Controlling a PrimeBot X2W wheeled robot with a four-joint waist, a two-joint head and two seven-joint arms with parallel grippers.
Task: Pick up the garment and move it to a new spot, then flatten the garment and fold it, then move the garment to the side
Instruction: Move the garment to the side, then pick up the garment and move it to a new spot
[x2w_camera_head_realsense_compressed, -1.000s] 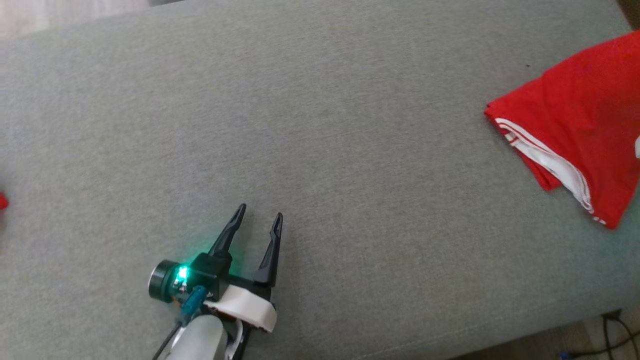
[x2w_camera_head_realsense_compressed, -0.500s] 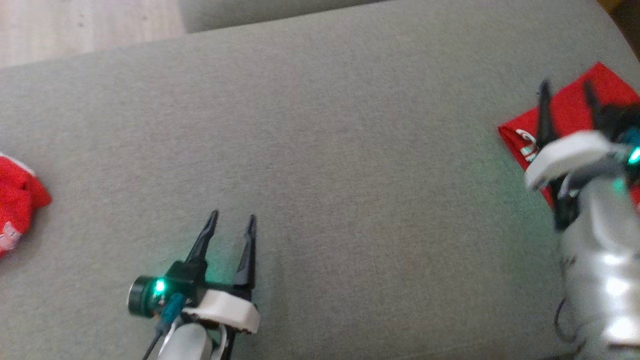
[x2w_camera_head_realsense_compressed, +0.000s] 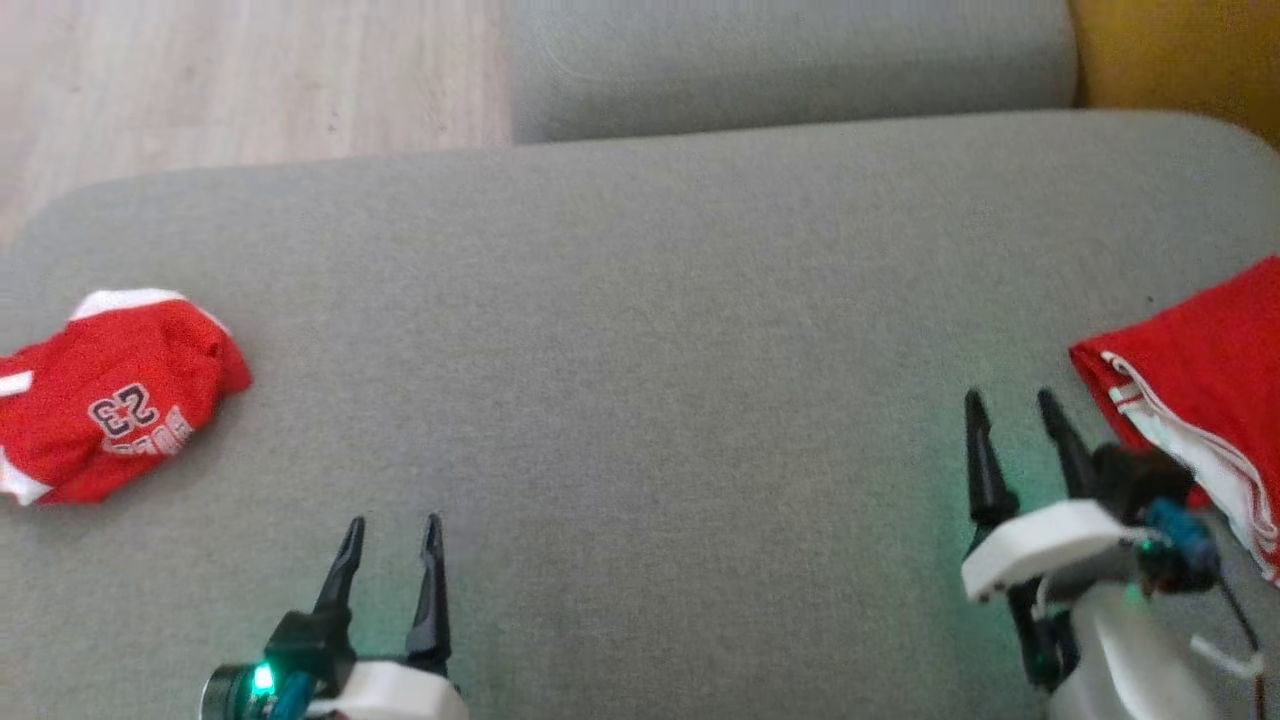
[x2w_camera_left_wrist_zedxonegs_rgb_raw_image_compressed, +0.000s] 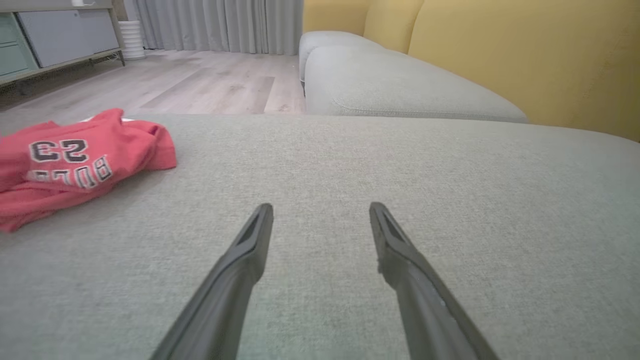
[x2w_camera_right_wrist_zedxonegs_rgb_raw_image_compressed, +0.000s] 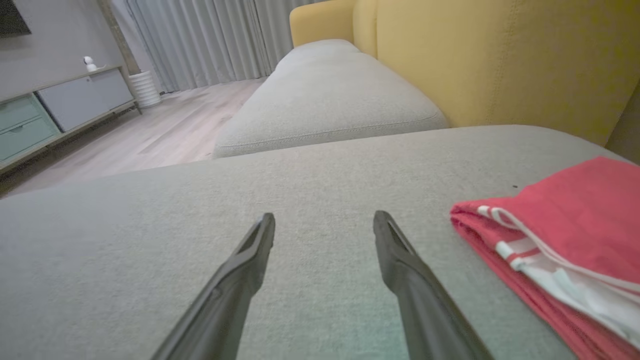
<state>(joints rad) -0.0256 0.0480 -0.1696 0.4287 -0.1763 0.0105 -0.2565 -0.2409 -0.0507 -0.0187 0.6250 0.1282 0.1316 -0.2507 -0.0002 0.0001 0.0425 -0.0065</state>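
A crumpled red basketball jersey with a white trim and the number 23 (x2w_camera_head_realsense_compressed: 115, 405) is seen lying on the left part of the broad grey fabric sofa cushion (x2w_camera_head_realsense_compressed: 650, 350). A neatly folded red garment with white stripes (x2w_camera_head_realsense_compressed: 1195, 375) is seen at the cushion's right edge. The folded piece is judged to be already dealt with, so the crumpled jersey is taken as the thing to be picked up. The left gripper (x2w_camera_head_realsense_compressed: 393, 522) is held with its jaws spread and empty, low over bare cushion, and the jersey is found ahead of it and well off to its left, with clear fabric between them. The right gripper (x2w_camera_head_realsense_compressed: 1008, 398) is likewise held wide and empty, just beside the folded garment and far across the cushion from the jersey. The left arm is therefore judged the nearer one. The jersey's long axis appears to run roughly across the head view, its nearer end pointed toward the cushion's middle. Its far end is cut off by the picture's edge, so its full extent cannot be told.
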